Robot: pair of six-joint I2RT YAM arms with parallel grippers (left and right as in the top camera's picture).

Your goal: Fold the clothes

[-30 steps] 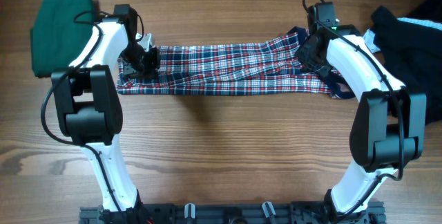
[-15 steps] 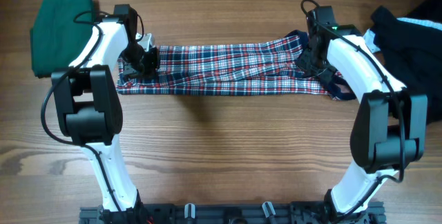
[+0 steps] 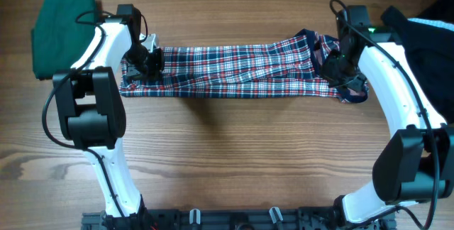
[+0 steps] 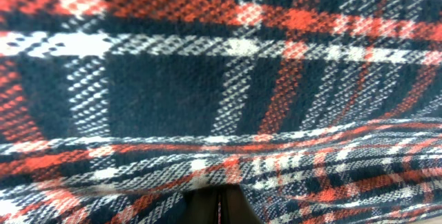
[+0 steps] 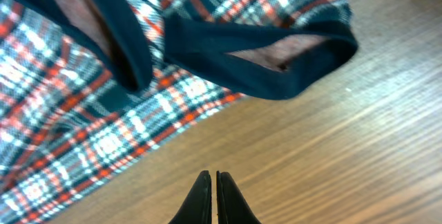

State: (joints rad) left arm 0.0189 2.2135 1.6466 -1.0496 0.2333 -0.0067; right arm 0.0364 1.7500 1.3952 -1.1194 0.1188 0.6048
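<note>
You've got nothing legible in any of the three views: no text, label, brand, number or sign can be read.
</note>
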